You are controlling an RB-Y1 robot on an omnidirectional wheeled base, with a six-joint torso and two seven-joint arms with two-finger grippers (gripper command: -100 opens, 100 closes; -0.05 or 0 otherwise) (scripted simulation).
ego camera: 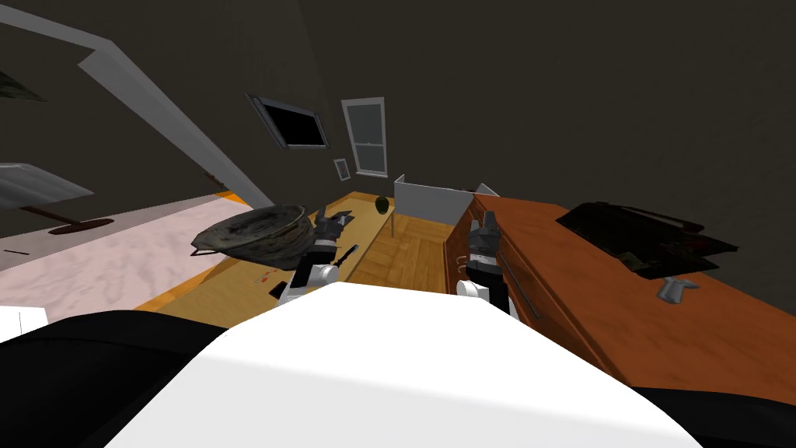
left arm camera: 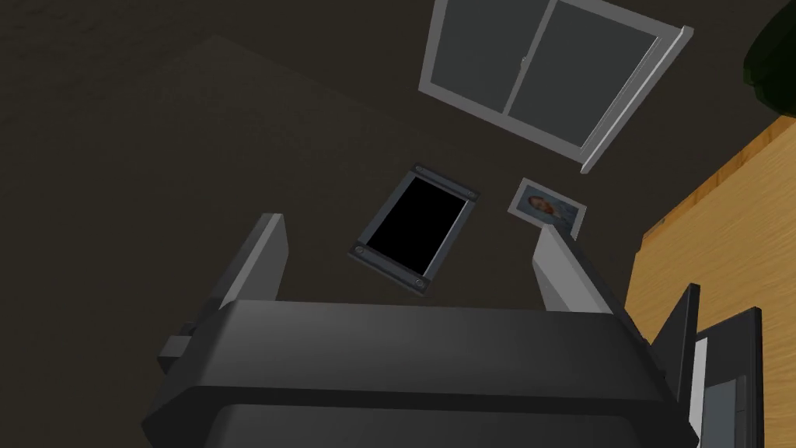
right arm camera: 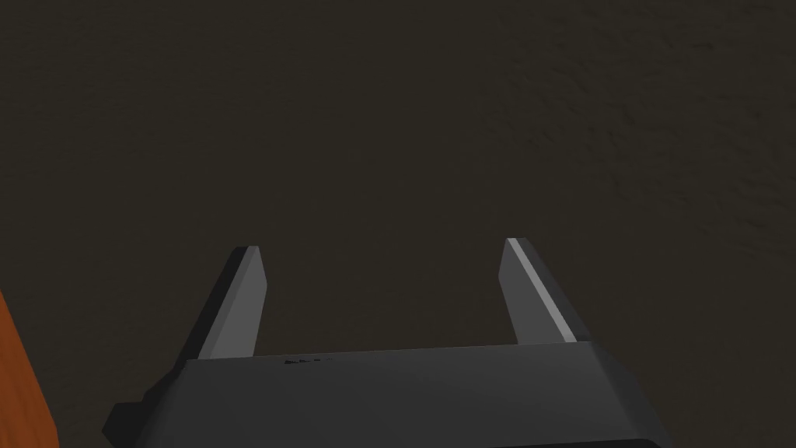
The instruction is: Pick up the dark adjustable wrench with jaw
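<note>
At centre left of the head view you see a dark bowl (ego camera: 253, 233) on the pale wooden table (ego camera: 233, 295). Just right of it hangs your left gripper (ego camera: 330, 224), its fingers (left arm camera: 258, 260) apart. Below it a slim dark bar, probably the wrench (ego camera: 347, 253), lies on the table. At centre, your right gripper (ego camera: 487, 227), fingers (right arm camera: 241, 303) spread, sits over the red-brown desk (ego camera: 622, 327).

On the light wooden table (ego camera: 233, 289), a dark slim tool (ego camera: 347, 253) near a big dark bowl (ego camera: 253, 232); red-brown dresser (ego camera: 661, 334) alongside.
</note>
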